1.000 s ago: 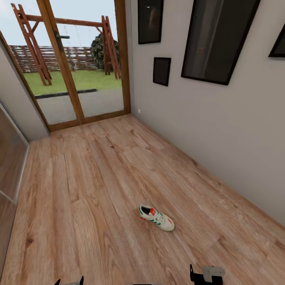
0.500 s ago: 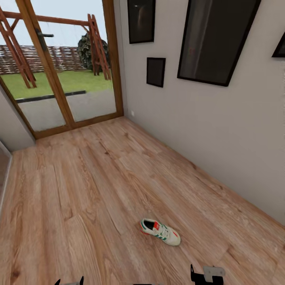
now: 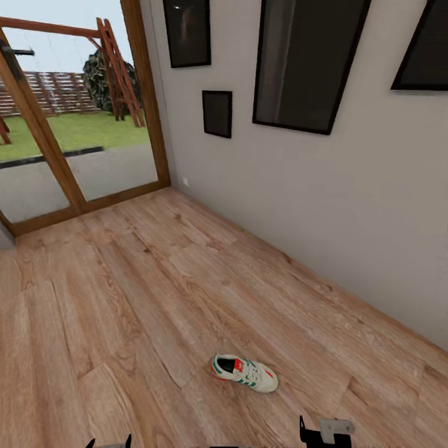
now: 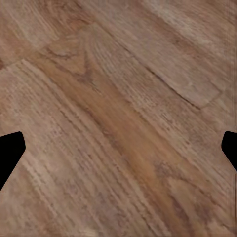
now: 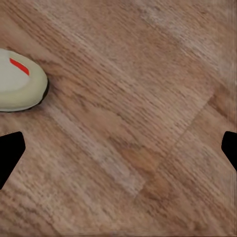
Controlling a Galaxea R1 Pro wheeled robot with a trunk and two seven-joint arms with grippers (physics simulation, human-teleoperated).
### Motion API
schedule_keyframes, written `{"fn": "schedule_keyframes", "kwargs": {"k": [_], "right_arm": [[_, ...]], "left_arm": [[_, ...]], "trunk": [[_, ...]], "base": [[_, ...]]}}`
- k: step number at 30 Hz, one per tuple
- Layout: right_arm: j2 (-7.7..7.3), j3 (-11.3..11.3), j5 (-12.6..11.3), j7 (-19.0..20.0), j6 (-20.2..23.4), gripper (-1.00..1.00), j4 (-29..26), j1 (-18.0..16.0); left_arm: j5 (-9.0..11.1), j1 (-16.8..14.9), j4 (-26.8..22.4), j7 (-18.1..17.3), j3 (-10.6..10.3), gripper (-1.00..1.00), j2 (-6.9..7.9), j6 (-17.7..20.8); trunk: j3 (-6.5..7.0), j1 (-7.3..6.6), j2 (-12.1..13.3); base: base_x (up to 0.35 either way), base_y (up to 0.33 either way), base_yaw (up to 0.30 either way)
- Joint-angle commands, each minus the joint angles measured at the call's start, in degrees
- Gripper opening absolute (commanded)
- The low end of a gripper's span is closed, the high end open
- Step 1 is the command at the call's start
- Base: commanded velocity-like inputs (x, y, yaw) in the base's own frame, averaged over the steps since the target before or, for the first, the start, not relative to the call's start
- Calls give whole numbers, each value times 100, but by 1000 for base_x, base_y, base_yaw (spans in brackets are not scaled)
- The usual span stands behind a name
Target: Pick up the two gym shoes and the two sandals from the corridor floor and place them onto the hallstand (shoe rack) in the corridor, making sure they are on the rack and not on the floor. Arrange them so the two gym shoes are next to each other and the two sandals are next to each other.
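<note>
Head view: corridor floor (image 3: 124, 323) is stretching toward the glass door (image 3: 74, 137); one gym shoe (image 3: 244, 373) is lying flat near the right gripper (image 5: 118, 148), whose fingers are standing spread, as are the left gripper's (image 4: 118, 148). Risk: gripping only the toe edge, letting the shoe slip free.

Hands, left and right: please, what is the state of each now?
Left hand: open, holding nothing, above the floor.
Right hand: open, holding nothing; gym shoe lies nearby.
</note>
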Motion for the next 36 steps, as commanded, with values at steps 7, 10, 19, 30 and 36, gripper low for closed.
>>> {"fn": "schedule_keyframes", "kwargs": {"k": [7, 10, 19, 30, 36], "right_arm": [[1, 29, 22, -51, -5, 100, 6, -4], [1, 29, 21, -52, -4, 100, 6, -4], [12, 34, 21, -54, -8, 100, 6, -4], [27, 33, 16, -54, -9, 100, 6, -4], [-12, 31, 28, -48, -10, 100, 9, -4]], "left_arm": [[-40, -3, -1, -27, 51, 100, -1, -18], [-40, -3, 1, -27, 50, 100, -1, -18], [-40, -3, 2, -27, 49, 100, -1, -18], [-40, -3, 2, -27, 49, 100, -1, -18], [-40, -3, 2, -27, 49, 100, -1, -18]], "trunk": [[-4, -1, -2], [-4, -1, -2], [-4, -1, -2], [-4, -1, -2], [-4, -1, -2]], "base": [[7, 6, -265], [2, 2, -265], [0, 0, -117], [0, 0, -4], [4, 0, 0]]}}
